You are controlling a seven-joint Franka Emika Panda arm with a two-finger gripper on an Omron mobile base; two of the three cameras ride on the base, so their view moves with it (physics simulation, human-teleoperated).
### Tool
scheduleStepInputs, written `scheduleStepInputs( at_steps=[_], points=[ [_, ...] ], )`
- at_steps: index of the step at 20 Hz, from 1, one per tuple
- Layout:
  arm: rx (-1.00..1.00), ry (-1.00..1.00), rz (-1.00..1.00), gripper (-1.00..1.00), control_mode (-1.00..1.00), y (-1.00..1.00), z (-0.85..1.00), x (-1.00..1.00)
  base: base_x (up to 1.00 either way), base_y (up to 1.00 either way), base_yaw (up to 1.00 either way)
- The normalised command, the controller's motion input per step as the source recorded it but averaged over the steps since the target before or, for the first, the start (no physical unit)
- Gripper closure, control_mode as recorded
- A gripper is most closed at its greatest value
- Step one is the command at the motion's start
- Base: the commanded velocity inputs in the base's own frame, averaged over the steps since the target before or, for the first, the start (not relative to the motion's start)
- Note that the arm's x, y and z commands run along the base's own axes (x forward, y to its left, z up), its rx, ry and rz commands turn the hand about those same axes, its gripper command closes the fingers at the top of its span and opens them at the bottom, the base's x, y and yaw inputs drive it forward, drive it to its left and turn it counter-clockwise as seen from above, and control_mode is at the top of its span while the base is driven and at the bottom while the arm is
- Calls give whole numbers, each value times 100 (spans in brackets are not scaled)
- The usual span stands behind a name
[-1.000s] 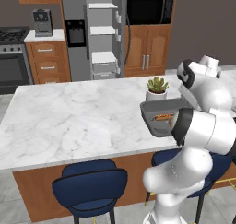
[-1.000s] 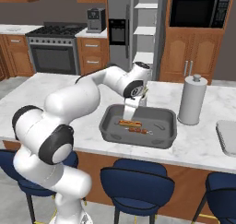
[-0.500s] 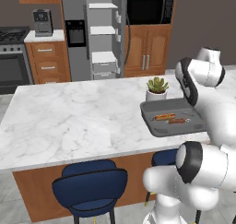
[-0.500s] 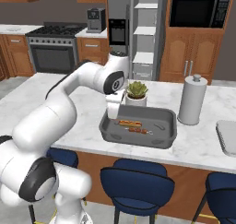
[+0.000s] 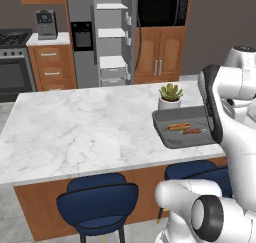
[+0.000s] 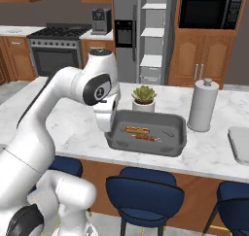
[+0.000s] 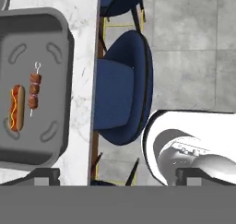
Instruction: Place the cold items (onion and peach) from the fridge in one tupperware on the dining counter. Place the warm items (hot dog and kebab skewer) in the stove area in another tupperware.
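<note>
Warm half looks done: hot dog (image 7: 17,107) and kebab skewer (image 7: 33,90) lie side by side in the grey tupperware (image 6: 178,128) on the tabletop (image 5: 75,122), at 9 o'clock in the hand view, jaws wide and empty; onion and peach left.

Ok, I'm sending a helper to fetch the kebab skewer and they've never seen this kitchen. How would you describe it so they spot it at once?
On the marble dining counter, beside the small potted plant, sits a dark grey tray. Two foods lie side by side in it. The kebab skewer is the thin stick threaded with small dark brown chunks, unlike the hot dog in its bun next to it.
</note>
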Motion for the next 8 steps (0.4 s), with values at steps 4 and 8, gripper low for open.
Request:
scheduleStepInputs(
  at_steps=[4, 8],
  points=[
    [-7, -11, 2, -100, -100, 7, 44, -89, 0, 0, 0],
    [-13, -2, 9, -100, -100, 28, 34, -80, 0, 0, 0]
  ],
)
